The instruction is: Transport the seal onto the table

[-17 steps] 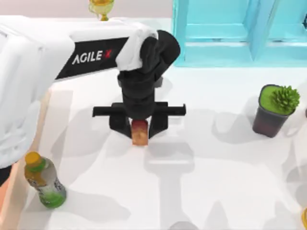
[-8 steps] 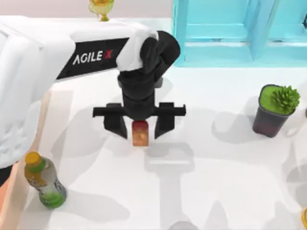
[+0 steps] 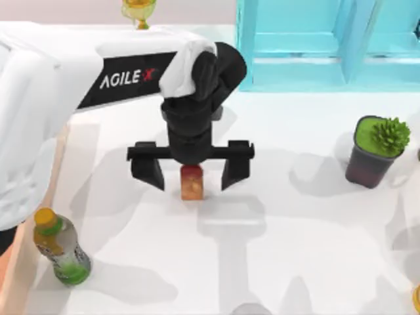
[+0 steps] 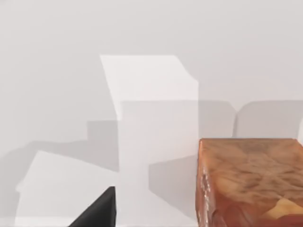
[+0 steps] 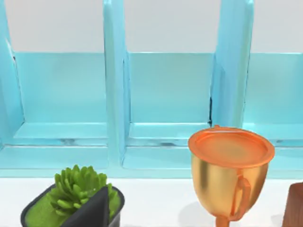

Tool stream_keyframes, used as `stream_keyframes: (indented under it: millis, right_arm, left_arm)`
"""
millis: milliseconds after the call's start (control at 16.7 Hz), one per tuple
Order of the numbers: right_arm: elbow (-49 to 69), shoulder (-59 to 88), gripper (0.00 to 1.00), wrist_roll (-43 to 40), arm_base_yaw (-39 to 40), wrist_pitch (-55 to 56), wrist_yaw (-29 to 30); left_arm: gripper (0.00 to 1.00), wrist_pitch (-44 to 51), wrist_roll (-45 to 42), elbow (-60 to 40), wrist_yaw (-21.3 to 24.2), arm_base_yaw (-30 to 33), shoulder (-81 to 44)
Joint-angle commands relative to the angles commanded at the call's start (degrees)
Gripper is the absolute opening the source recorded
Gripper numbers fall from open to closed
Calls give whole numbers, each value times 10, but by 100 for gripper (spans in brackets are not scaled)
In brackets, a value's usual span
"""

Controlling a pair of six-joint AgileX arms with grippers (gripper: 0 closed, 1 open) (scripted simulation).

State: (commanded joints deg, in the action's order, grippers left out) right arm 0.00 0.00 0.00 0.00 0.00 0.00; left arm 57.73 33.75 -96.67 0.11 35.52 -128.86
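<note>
Your left tool (image 3: 191,174) hangs over the middle of the tabletop (image 3: 295,243), fingers (image 3: 147,174) spread wide apart, clear of the seal on both sides. Beyond it, the light blue cabinet (image 3: 315,39) fills the far right, and the right wrist view faces its compartments. Near the right edge sits a potted succulent (image 3: 375,149); at the near left stands a green bottle (image 3: 62,248) with an orange cap. Upright between your fingers, the seal (image 3: 191,182) rests on the tabletop, red end up.
</note>
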Motion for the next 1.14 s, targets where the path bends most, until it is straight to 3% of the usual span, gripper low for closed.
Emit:
stream_keyframes:
  millis: [300,900,1140]
  right_arm:
    - [0,0,100,0,0,0,0]
    - [0,0,100,0,0,0,0]
    - [0,0,100,0,0,0,0]
  left_arm:
    - [100,22,1,-22,0,1,-3]
    - [100,301,4,-290,0,4,3]
    - [100,337,3,-326,0,2,12]
